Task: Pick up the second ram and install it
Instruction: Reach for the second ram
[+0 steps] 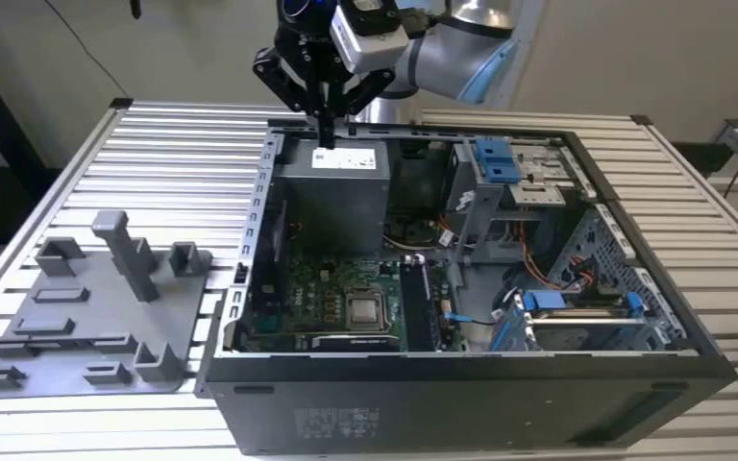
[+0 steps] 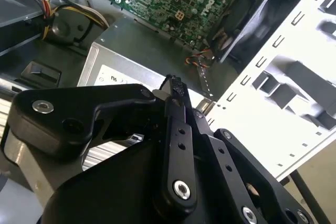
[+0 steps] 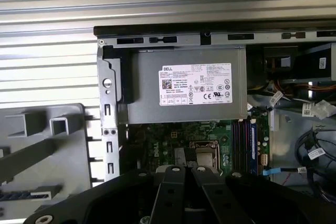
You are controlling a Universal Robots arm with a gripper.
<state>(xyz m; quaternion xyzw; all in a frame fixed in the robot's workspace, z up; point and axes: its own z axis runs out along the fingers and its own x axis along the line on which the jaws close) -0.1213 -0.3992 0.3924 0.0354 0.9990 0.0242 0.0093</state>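
Hovering pinched-shut black end effector [image 1: 327,141] over grey metal power-supply box [image 1: 331,197]; eyeing probable dark flat memory stick [image 3: 29,192] on grey plastic fixture [image 1: 184,322], toward the exterior view's left.

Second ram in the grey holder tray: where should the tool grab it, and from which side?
Probably mid-length, the tool closing across its thin width, straight down from above. The second ram is a long, thin dark strip nested in the grey tray, so its top looks like the freest side.
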